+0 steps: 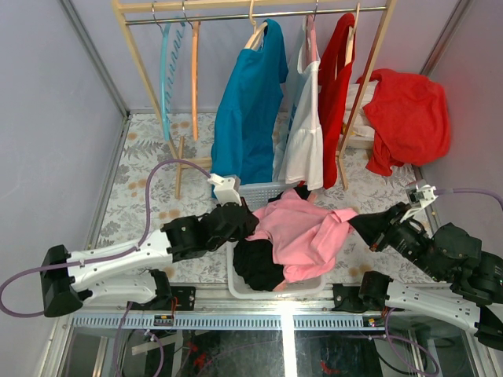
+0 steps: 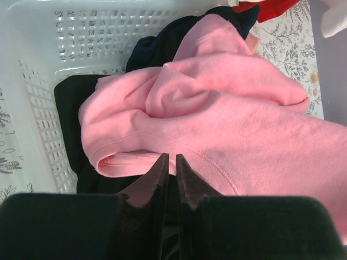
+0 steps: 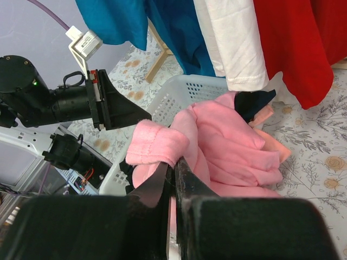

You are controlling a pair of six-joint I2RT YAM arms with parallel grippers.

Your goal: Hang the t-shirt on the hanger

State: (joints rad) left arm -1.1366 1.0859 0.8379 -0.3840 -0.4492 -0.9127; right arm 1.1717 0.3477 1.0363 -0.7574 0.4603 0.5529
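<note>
Two pincers at the t-shirt: left gripper empty at its left hem, right gripper clamped on its right edge. T-shirt bunched over the basket, long axis left-right. Beyond, the hanger hangs from the rail, hook up.

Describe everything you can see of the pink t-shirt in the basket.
The t-shirt is plain bubblegum pink, of soft-looking knit fabric with stitched hems. It lies crumpled and folded over itself on top of a black garment in the white perforated basket, spilling past its right side. The left gripper is nearly shut just over its left edge, not holding it, and the right gripper is shut on a hemmed fold at its right.
</note>
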